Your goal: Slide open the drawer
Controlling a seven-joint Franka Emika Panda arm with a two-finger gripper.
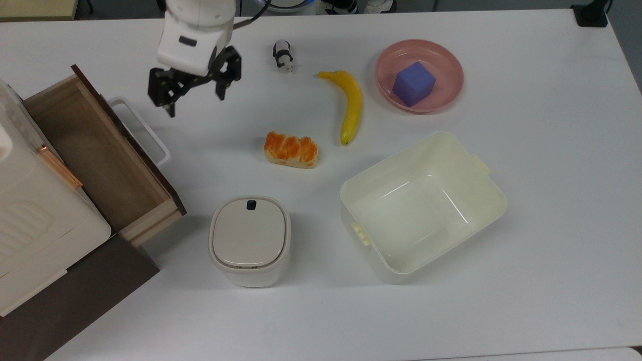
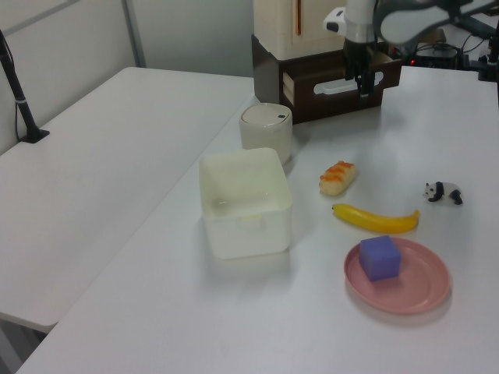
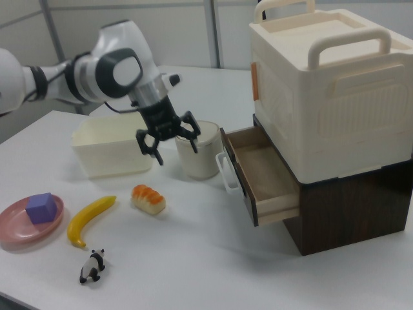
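The drawer [image 1: 90,150] stands pulled out of the dark cabinet at the top view's left, its light wood inside bare and its dark brown front facing the table. Its white loop handle [image 1: 146,126] is free. My gripper [image 1: 195,100] hangs open above the table, up and to the right of the handle in the top view, holding nothing. In the right view the gripper [image 3: 175,152] is left of the drawer [image 3: 258,165] and its handle [image 3: 222,169]. The left view has the gripper [image 2: 361,78] in front of the drawer's front [image 2: 390,72].
A white appliance [image 1: 30,210] with a copper bar sits on the cabinet. On the table lie a bread loaf [image 1: 292,149], a banana [image 1: 352,105], a toy panda [image 1: 283,55], a pink plate [image 1: 441,60] with a purple cube [image 1: 414,82], a cream tub [image 1: 494,200] and a lidded bin [image 1: 250,239].
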